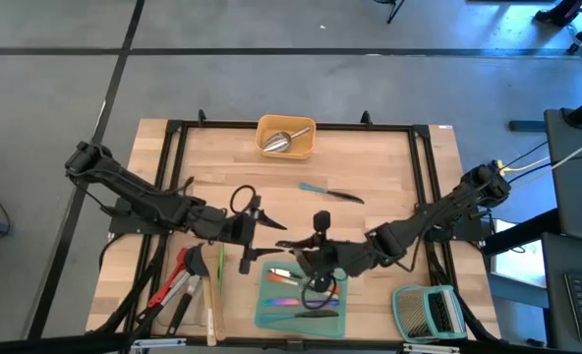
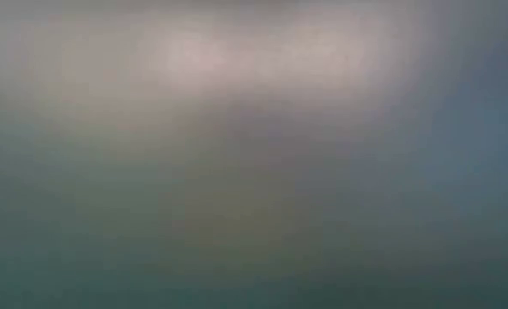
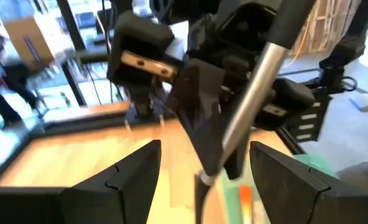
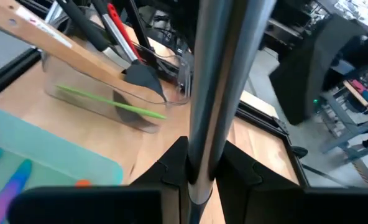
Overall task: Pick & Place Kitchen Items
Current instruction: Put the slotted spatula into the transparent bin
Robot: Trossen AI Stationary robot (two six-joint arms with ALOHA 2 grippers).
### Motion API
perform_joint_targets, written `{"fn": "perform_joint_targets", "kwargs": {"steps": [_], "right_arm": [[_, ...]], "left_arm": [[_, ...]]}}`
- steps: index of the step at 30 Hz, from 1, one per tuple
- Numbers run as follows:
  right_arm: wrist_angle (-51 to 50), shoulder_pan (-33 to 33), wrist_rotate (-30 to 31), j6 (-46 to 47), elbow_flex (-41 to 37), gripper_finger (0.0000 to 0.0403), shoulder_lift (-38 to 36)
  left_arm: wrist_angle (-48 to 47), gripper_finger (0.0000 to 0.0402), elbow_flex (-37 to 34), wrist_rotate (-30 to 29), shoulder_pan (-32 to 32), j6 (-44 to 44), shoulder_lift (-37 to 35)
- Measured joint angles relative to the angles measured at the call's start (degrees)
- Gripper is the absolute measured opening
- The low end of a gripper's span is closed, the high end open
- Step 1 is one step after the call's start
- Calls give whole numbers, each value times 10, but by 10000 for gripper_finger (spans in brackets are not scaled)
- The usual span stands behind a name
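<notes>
Right gripper point(image 1: 306, 258), its arm reaching inward over the teal tray point(image 1: 263, 313), clamps the steel-handled black utensil point(image 4: 218, 81) by its shaft, held steeply tilted, blade low above the tray. Left gripper point(image 1: 255, 236), fingers point(image 3: 131, 174) spread wide beside that shaft, grips nothing. Farther off, a steel scoop point(image 1: 281, 142) lies in the yellow tray point(image 1: 311, 131).
</notes>
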Motion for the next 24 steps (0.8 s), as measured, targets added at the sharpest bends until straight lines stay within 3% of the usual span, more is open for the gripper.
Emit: {"fn": "perform_joint_targets", "kwargs": {"steps": [6,15,24], "right_arm": [[-3,6,15,-9,0,55,0],[-42,6,36,6,0,55,1],[-52,8,93,2,0,55,2]], "left_arm": [[95,239,0,15,3,64,52],[220,239,0,25,3,65,116],[210,239,0,-111,-28,-87,99]]}}
